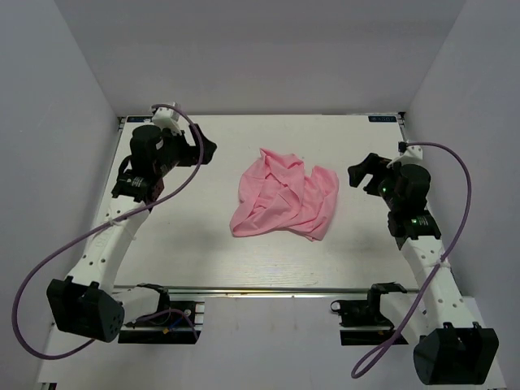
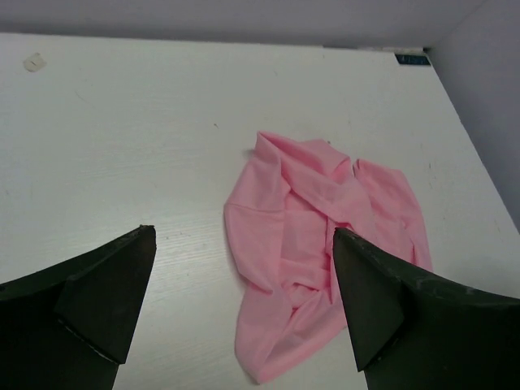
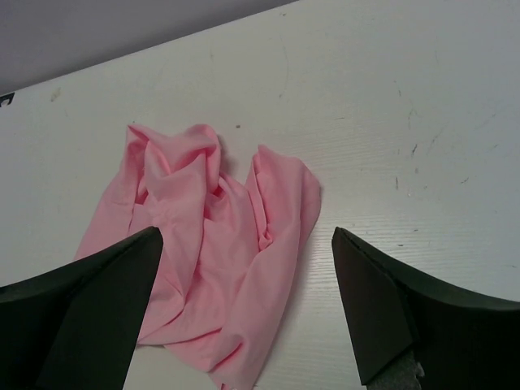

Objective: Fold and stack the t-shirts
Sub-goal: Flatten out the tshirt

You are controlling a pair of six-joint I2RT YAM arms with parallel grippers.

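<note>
One t-shirt lies crumpled, its heading unreadable.

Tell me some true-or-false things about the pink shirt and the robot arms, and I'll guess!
1. The pink t-shirt is folded neatly. False: it lies crumpled in a loose heap.
2. The jaws of the left arm stand open. True.
3. The jaws of the right arm are holding the pink t-shirt. False: they are open, hold nothing, and are clear of the cloth.
4. The pink t-shirt lies on the white table, between the two arms. True.
5. There is a stack of shirts on the table. False: only one shirt shows.
</note>
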